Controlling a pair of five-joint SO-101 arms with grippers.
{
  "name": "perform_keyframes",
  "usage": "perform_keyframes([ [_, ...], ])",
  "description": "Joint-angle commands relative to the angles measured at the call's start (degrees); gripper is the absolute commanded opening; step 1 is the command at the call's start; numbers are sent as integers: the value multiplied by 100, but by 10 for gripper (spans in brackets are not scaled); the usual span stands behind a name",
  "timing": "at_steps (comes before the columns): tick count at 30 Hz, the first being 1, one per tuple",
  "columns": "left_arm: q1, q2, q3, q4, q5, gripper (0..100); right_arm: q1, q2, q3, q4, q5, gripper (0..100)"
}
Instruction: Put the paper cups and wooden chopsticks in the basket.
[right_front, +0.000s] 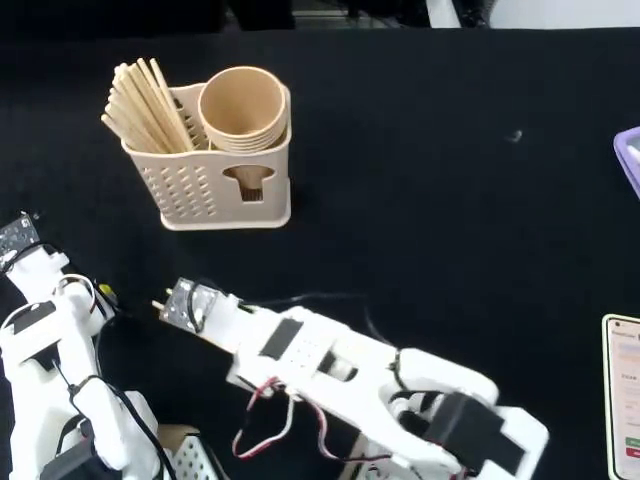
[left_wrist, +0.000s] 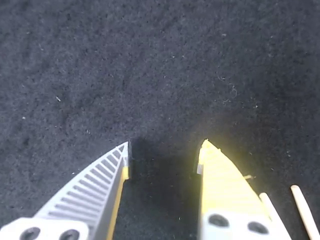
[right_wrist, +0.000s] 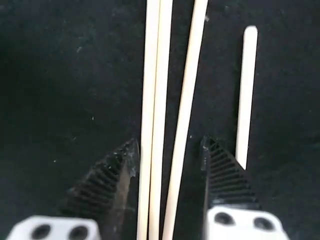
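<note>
1. High view: on the black table (right_front: 450, 200), the beige basket (right_front: 225, 195) holds bundled wooden chopsticks (right_front: 148, 108) and stacked paper cups (right_front: 243, 105).
2. Left wrist view: the left gripper (left_wrist: 162, 152) hangs open over the table, with two stray chopsticks (left_wrist: 305, 210) nearby.
3. Right wrist view: the right gripper (right_wrist: 169, 147) has its jaws apart astride three loose chopsticks (right_wrist: 155, 75). A fourth chopstick (right_wrist: 246, 90) lies just outside.

Chopsticks (right_wrist: 152, 75) cut off at edge, purple object (right_front: 632, 155) half cropped

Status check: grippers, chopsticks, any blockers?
Left gripper open over cloth. Right gripper open, straddling three loose chopsticks, fourth alongside. Paper cups and chopstick bundle in basket. No obstruction seen.
</note>
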Motion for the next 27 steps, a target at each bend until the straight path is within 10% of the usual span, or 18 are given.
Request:
perform_keyframes([
  [1,31,-88,-75,-88,-44,224,-79,163,-409,105,-62,201],
  [9,31,-88,-75,-88,-53,224,-26,154,-400,123,-53,7],
  [27,31,-88,-75,-88,-53,224,1530,-2044,-822,1512,-9,11],
])
